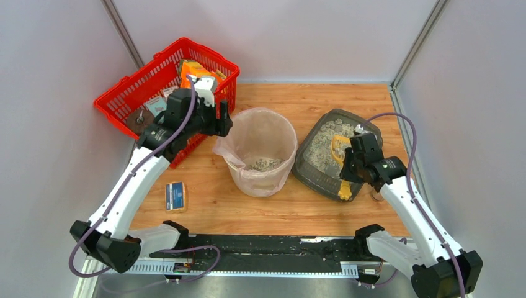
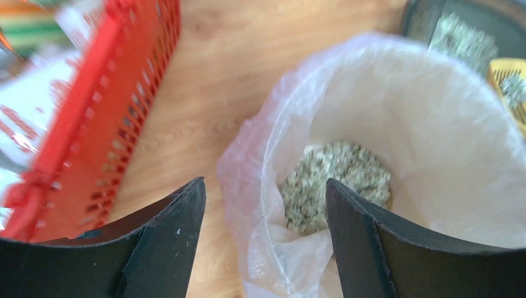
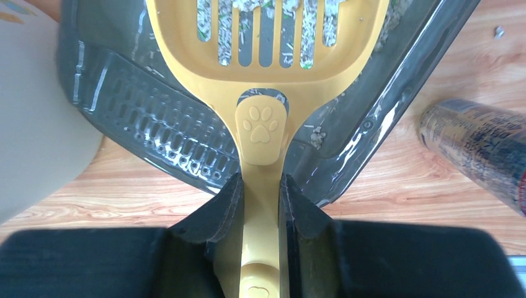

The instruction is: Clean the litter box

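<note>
The dark grey litter box with pale gravelly litter lies at the right of the table; it also shows in the right wrist view. My right gripper is shut on the handle of a yellow slotted scoop, whose head carries some litter over the box. The scoop shows in the top view. The round beige bin with a clear bag liner holds a small heap of litter. My left gripper is open and empty above the bin's left rim.
A red mesh basket with packets stands at the back left, close to the left arm. A small blue-and-yellow packet lies on the table near the front left. A can stands upright just right of the litter box.
</note>
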### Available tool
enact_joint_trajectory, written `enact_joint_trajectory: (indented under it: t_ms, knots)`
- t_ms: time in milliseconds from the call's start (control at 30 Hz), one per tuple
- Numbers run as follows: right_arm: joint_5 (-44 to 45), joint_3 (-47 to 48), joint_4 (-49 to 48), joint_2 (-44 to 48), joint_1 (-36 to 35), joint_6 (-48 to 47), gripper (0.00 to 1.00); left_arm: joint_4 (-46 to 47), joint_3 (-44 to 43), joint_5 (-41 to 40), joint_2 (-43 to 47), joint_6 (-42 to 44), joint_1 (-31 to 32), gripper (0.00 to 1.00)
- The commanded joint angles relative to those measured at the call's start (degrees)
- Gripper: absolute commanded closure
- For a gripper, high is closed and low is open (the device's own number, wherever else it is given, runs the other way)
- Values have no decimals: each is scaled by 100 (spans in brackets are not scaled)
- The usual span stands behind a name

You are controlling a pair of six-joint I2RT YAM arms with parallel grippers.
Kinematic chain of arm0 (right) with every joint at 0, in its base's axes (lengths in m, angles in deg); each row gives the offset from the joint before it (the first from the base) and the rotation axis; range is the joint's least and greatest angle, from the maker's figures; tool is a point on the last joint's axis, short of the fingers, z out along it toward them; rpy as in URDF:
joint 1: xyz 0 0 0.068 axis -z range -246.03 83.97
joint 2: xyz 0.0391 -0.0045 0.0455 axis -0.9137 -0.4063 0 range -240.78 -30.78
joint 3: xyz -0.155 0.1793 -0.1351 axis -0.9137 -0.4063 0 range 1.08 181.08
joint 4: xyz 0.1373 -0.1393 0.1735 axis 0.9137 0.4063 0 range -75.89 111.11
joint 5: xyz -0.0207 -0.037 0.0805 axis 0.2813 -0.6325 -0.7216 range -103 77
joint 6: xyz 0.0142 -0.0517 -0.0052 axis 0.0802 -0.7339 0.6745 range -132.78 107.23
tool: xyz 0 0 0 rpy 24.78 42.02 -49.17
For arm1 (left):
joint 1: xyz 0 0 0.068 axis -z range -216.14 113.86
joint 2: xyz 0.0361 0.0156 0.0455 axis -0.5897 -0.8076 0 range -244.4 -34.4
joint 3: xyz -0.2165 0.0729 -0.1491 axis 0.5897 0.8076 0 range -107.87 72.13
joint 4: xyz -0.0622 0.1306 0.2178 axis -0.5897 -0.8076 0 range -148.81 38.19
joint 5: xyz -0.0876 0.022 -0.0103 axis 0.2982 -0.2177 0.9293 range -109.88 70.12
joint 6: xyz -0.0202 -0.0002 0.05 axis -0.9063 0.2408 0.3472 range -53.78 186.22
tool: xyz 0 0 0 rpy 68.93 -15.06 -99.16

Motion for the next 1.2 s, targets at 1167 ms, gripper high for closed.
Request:
enact_joint_trajectory:
  t_ms: [1167]
  knots:
    - [3414, 5296, 2024, -2843, -4181, -2342, 100, 130, -137, -991, 521, 886, -353, 22]
